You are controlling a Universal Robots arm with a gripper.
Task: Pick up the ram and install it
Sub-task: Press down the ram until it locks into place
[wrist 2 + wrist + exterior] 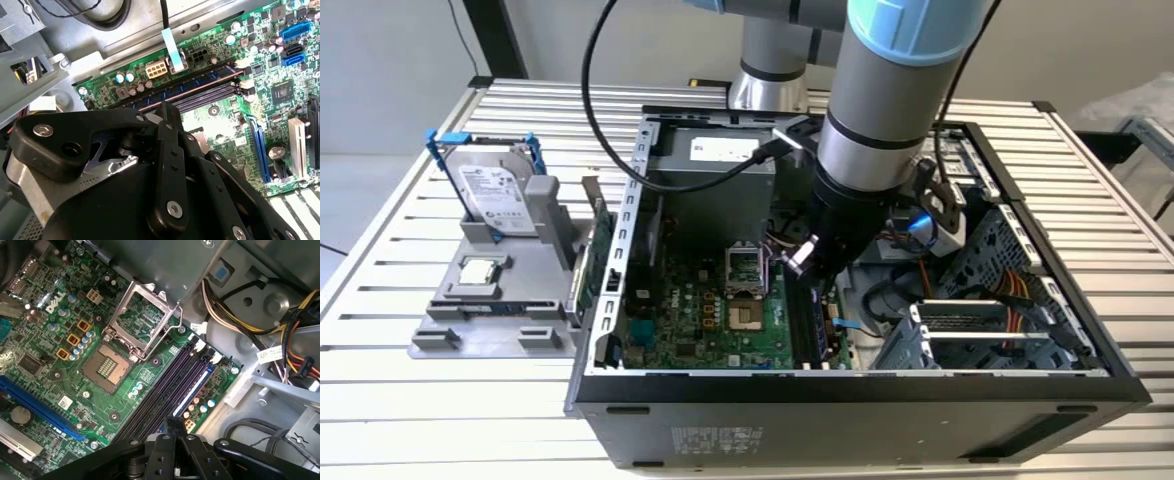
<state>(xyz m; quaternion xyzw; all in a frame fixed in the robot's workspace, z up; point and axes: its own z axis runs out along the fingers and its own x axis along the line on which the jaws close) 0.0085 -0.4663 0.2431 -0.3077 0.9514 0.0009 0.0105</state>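
Note:
The ram (192, 390) is a thin bluish stick standing in the outermost of the motherboard's long memory slots (165, 390). In the second wrist view the ram (200, 80) runs along the board's edge. My gripper (174, 423) is low inside the open computer case (1067, 330), directly over the ram, with its black fingers (165, 112) shut together on the stick's top edge partway along its length. In the exterior view the gripper (807, 270) hangs over the slots at the motherboard's right side. The fingers hide the part of the ram beneath them.
An empty processor socket (107, 365) with its raised metal frame (145, 320) lies beside the slots. Bundled power cables (280, 340) and drive cages (987, 320) crowd the exterior view's right. A grey fixture holding a hard drive (500, 195) stands outside the case on the slatted table (400, 400).

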